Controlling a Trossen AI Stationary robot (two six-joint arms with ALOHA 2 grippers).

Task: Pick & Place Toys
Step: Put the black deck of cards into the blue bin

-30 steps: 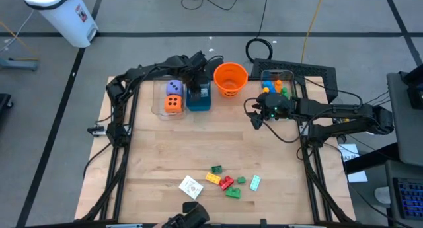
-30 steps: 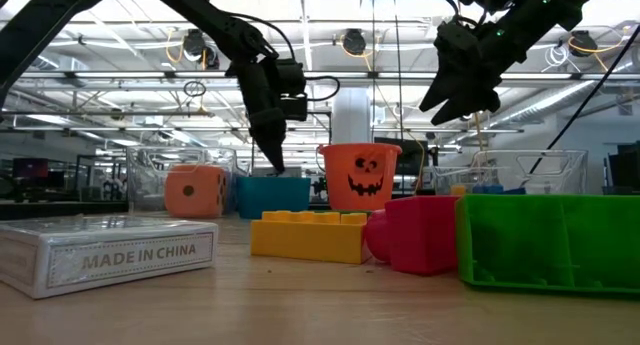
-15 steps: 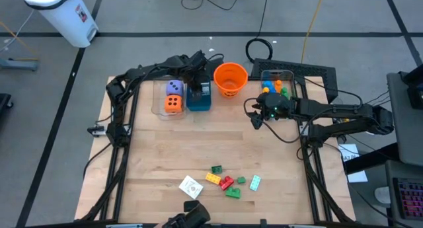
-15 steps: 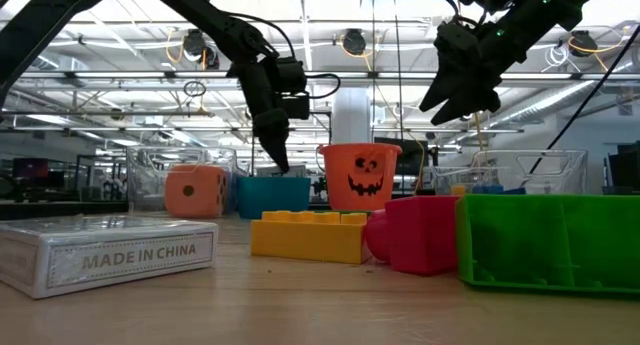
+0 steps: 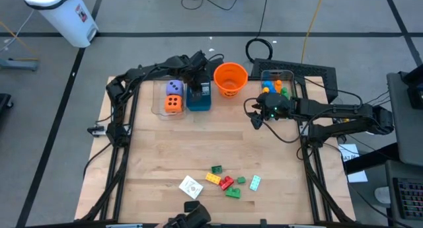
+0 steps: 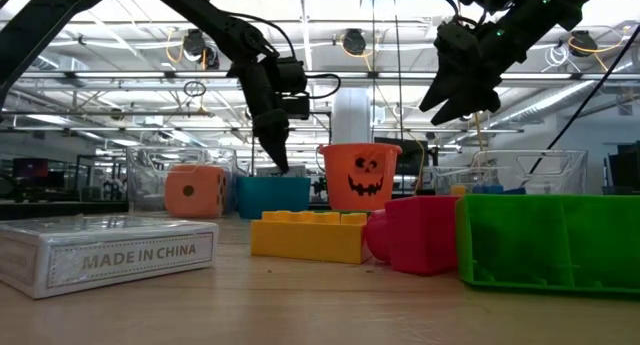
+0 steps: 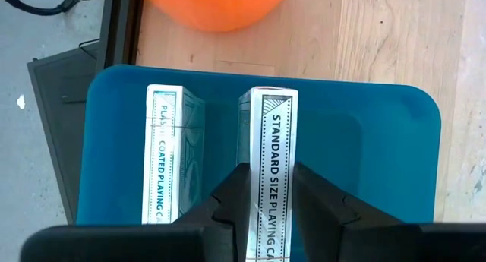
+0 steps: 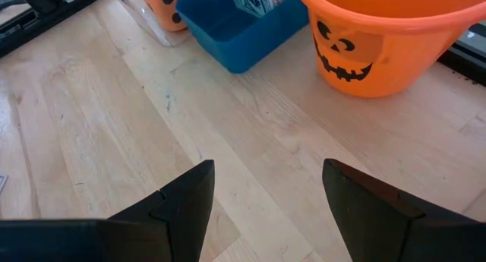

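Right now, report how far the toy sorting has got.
Done: two dice sit in the clear bin, small rounded toys in the bin by the right arm, one card pack in the teal box. In hand: the left end effector grips a second pack over that box. Left: loose bricks and one pack at the near edge. The right end effector hangs open, empty.

Bins along the table's far edge, loose toys at the near edge.

In the high view we see the dice bin (image 5: 172, 98) upper left of centre, the card box (image 5: 199, 98) touching its right side, the bucket (image 5: 230, 79) right of that, the bin (image 5: 276, 84) of small rounded toys rightmost. Bricks (image 5: 228, 180) sit bottom centre, a card pack (image 5: 191, 187) just left of them.
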